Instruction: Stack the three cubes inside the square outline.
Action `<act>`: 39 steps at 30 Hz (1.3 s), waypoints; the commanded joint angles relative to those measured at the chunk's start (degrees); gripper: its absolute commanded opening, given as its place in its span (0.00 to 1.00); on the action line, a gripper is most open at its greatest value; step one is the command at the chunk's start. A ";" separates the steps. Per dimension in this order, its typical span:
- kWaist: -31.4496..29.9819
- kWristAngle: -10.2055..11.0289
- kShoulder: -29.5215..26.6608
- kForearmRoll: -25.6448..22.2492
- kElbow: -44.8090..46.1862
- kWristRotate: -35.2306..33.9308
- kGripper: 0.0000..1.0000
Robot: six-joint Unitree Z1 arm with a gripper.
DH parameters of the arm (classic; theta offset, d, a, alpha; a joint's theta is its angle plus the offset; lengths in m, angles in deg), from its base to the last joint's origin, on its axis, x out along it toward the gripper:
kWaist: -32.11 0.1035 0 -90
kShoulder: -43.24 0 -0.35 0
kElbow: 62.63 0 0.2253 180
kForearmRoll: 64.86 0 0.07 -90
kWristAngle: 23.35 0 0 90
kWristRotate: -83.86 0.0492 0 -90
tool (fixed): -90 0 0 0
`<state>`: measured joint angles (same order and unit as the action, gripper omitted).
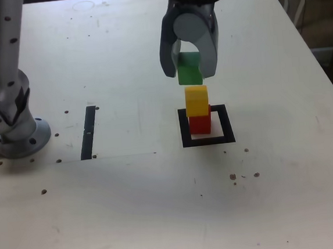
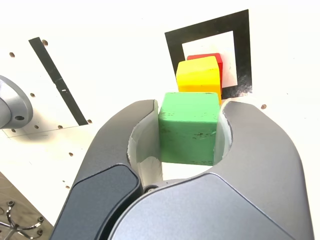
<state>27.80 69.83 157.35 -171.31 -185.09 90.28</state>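
Observation:
A red cube (image 1: 200, 124) sits inside the black square outline (image 1: 208, 139) with a yellow cube (image 1: 197, 100) stacked on it. The wrist view shows the same stack: the yellow cube (image 2: 199, 73) over the red cube (image 2: 210, 58) within the outline (image 2: 175, 42). My gripper (image 1: 190, 71) hangs just above the stack, shut on the green cube (image 1: 189, 69). In the wrist view the green cube (image 2: 190, 127) is clamped between the grey jaws of the gripper (image 2: 190, 131). A small gap separates the green cube from the yellow one.
A narrow black strip (image 1: 88, 132) lies on the pale table at the exterior view's left. The arm's grey base (image 1: 8, 115) stands at the far left edge. Small screw holes dot the tabletop (image 1: 162, 206).

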 commanded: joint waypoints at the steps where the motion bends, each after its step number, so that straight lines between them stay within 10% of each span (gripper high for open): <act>1: -0.08 -0.13 0.61 -0.44 -0.02 0.05 0.01; 39: -0.08 0.66 4.12 1.00 0.55 -0.16 0.22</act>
<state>27.80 70.37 161.17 -169.86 -184.33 90.25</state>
